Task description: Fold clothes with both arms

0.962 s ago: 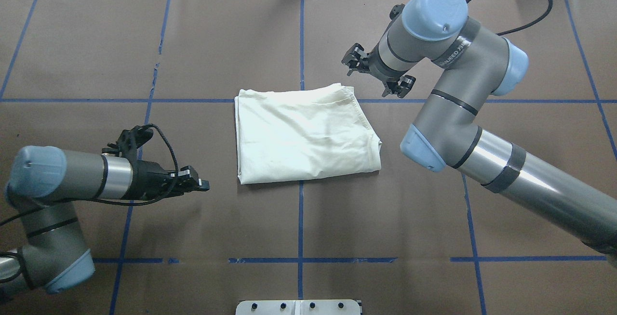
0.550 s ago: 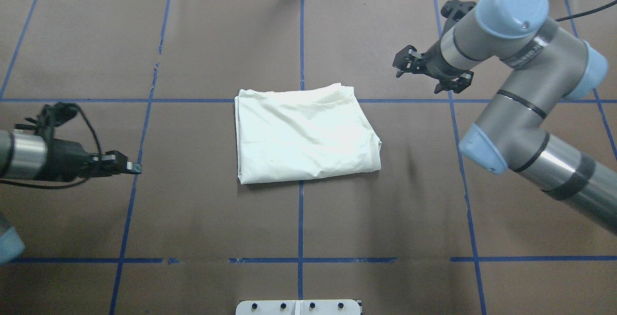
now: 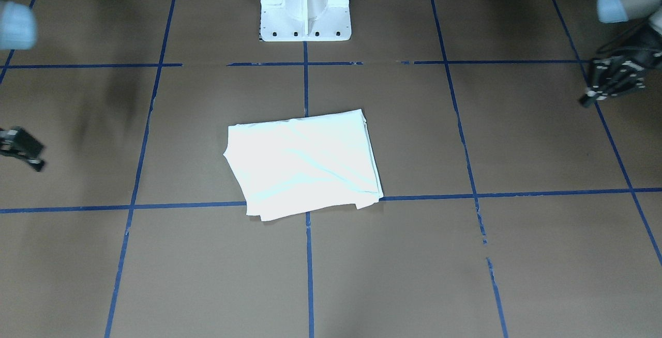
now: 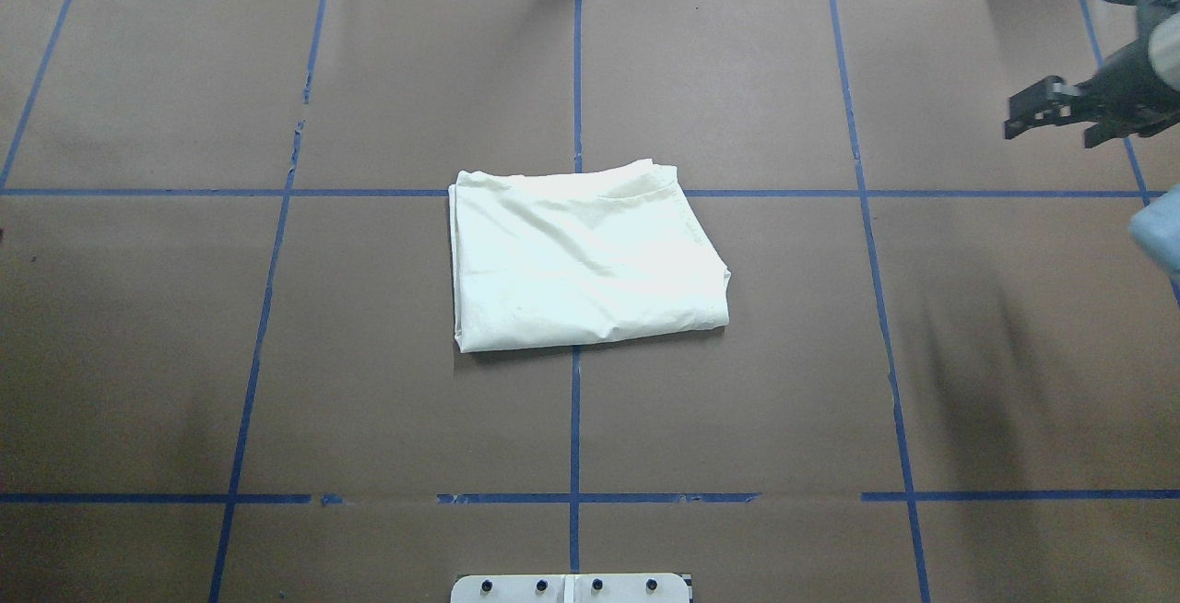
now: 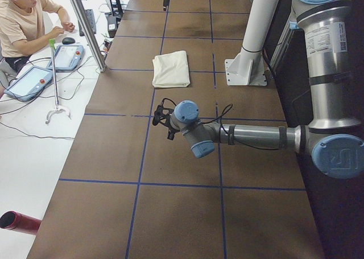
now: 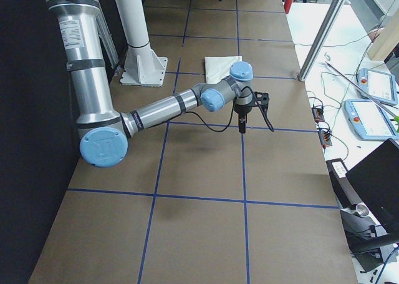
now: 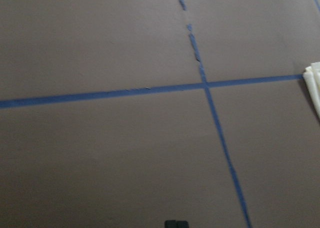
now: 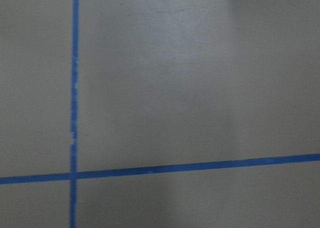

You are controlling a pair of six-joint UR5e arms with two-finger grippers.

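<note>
Lying folded, shirt point(image 4: 585, 257) — L gripper point(image 3: 587, 102) closed, R gripper point(image 4: 1051, 128) spread, both empty.

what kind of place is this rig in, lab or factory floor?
Most likely a robotics research lab: a paper-covered table marked with a blue tape grid, a seated operator beside teach pendants, and a folded shirt as the workpiece.

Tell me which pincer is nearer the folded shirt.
Right, seemingly. The right pincer hovers out beyond the shirt's far right corner; the left pincer sits farther out on the opposite side, outside the overhead view.
</note>
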